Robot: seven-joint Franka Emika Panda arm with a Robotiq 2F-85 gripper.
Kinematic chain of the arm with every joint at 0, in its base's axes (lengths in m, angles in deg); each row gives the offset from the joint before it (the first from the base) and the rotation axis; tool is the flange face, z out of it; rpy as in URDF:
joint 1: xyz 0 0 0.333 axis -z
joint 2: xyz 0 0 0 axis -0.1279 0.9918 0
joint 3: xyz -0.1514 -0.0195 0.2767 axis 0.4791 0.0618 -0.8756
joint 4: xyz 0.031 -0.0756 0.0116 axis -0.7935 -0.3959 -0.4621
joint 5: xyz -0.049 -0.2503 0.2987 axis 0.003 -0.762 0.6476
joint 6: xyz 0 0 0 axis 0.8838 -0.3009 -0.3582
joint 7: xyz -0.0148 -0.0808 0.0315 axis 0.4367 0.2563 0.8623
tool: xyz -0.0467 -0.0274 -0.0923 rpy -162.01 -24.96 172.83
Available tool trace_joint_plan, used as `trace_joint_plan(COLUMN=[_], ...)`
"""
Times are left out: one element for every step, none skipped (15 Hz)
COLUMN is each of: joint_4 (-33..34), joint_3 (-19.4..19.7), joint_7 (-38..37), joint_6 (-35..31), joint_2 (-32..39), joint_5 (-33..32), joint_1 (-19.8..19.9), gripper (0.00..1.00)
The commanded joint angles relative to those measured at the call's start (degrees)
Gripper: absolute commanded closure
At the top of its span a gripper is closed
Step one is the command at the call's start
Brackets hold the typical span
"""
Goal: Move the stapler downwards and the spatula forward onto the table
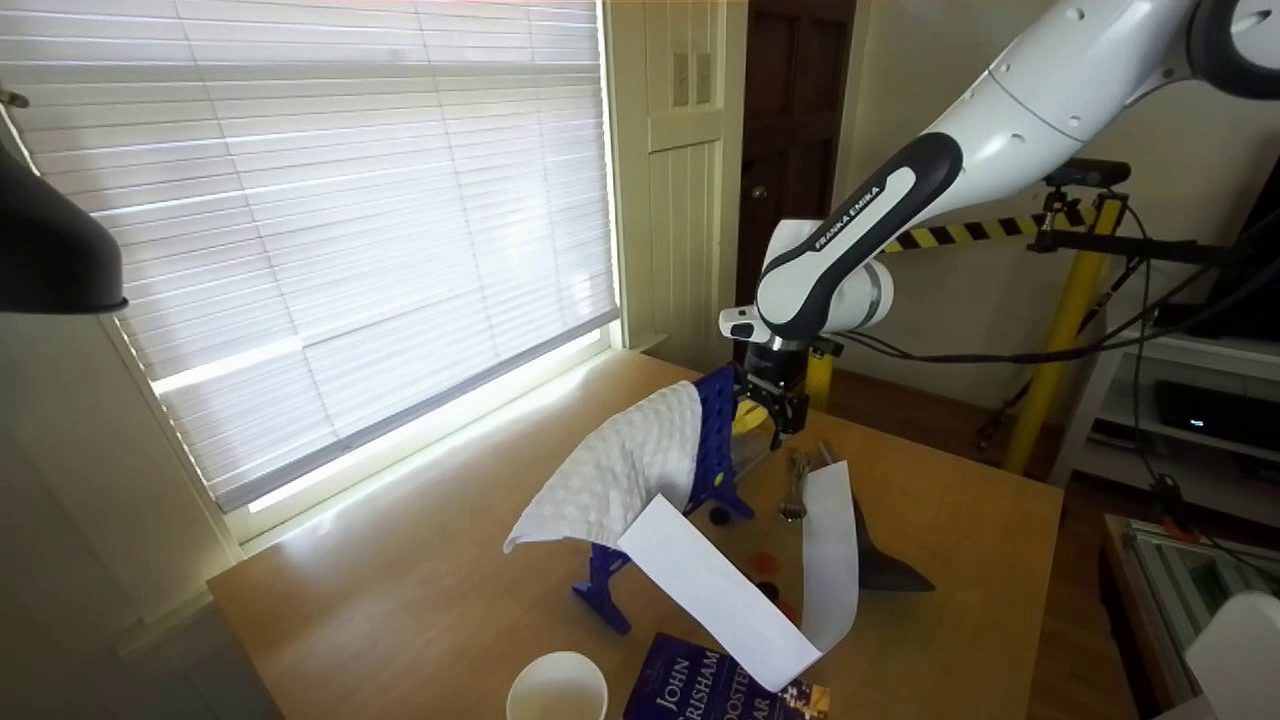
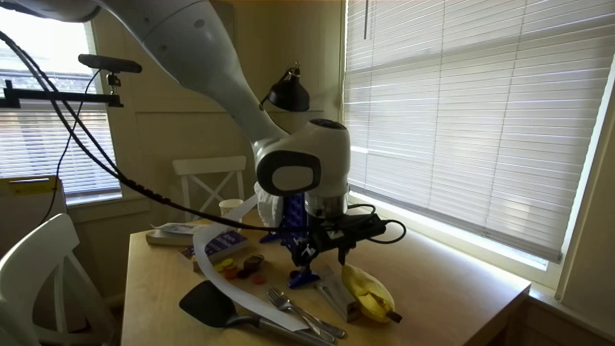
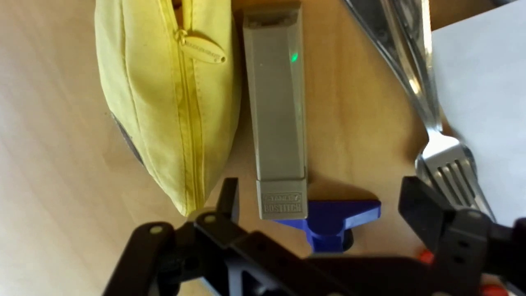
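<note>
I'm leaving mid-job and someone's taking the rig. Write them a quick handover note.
Black two-fingered hand: open, holding nothing, above the light-brown wooden table.
Long grey stapler: on the table, beside the yellow zipped fabric pouch.
Flat black-bladed spatula: on the table.
Done: neither is grasped; no finished move can be confirmed.
Left: probably grasp the stapler and move it downwards, then the spatula forward.

You're reading STANLEY BOSTITCH on the long grey-beige stapler [image 3: 276, 111], wrist-view centre; in an exterior view, FRANKA EMIKA on the white-and-black arm [image 1: 1000, 125], upper right, JOHN, …RISHAM, …OOSTER on the flat dark-blue book [image 1: 690, 682], bottom.
</note>
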Motion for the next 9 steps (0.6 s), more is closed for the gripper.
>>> trace_joint_plan(joint_4=[5.32, 6.14, 6.89, 7.56, 8.19, 8.72, 9.02, 9.25, 9.59], joint_3=[-2.37, -2.68, -2.85, -3.08, -3.29, -3.41, -3.61, -3.65, -3.71], joint_7=[2.77, 2.83, 2.86, 3.03, 3.19, 3.21, 3.30, 3.28, 3.28], joint_6=[-0.14, -0.10, -0.14, -0.09, -0.10, -0.12, -0.12, -0.01, 0.01], joint_2=[4.95, 5.70, 6.35, 7.02, 7.61, 8.07, 8.49, 8.78, 9.25], joint_5=[0.86, 0.72, 0.47, 0.37, 0.29, 0.14, 0.11, -0.10, -0.19], joint_1=[2.67, 3.03, 3.24, 3.53, 3.76, 3.89, 4.14, 4.22, 4.29], gripper=[0.00, 0.01, 0.13, 0.17, 0.21, 0.33, 0.36, 0.46, 0.51])
